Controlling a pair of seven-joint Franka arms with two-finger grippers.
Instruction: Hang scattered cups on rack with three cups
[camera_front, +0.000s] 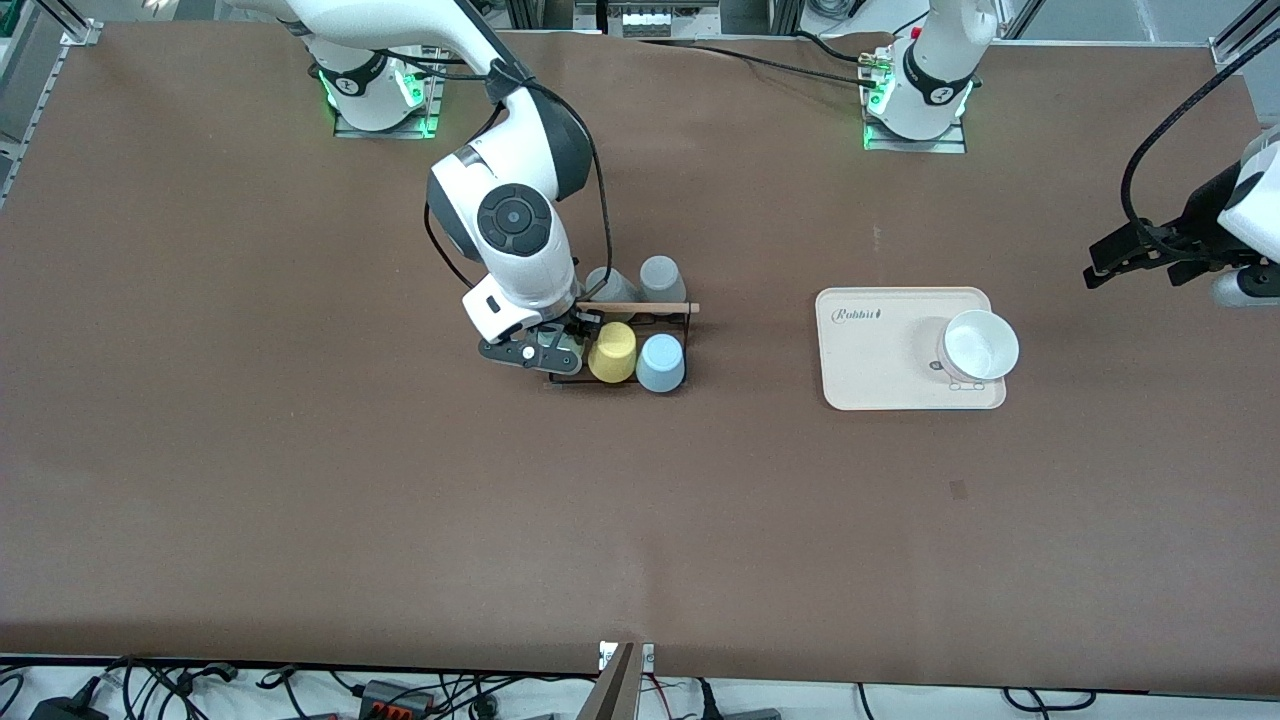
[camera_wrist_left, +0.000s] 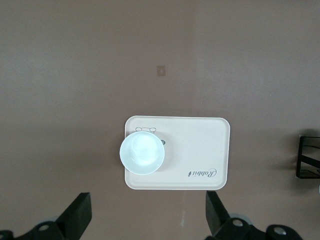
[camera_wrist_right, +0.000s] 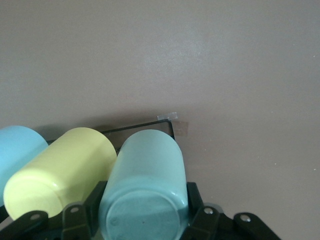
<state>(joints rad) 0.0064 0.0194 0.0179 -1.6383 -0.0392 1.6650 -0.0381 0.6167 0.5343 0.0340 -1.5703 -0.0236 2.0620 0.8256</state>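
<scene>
Right tool (camera_front: 548, 352): fingers closed on the mint-green cup (camera_wrist_right: 145, 190), one pad (camera_wrist_right: 194, 200) pressed against each side of the cup wall near its base. The cup is held upside down at the rack (camera_front: 668, 318), at the rack's end toward the right arm's end of the table. In the front view only a sliver of the cup (camera_front: 570, 350) shows under the tool.

Just beside the held cup, along the same row of the rack, stands the yellow cup (camera_front: 612, 351), inverted; its wall is touching or almost touching the mint-green one in the right wrist view. Next past it is the light blue cup (camera_front: 661, 362), also inverted, at the rack's end toward the left arm. On the row past the wooden rod (camera_front: 640, 307), farther from the front camera than the tool, are two grey cups (camera_front: 661, 279), inverted. The yellow cup is the closest thing to the tool's fingers; the black wire frame (camera_wrist_right: 150, 126) runs under the held cup.

Left tool (camera_wrist_left: 147, 212): open wide, holding nothing, up over the bare table (camera_front: 300, 500) near the left arm's end; this arm waits. Below and ahead of it lies the cream tray (camera_front: 870, 370) with a white bowl (camera_front: 980, 345) on it, well apart from the rack.
</scene>
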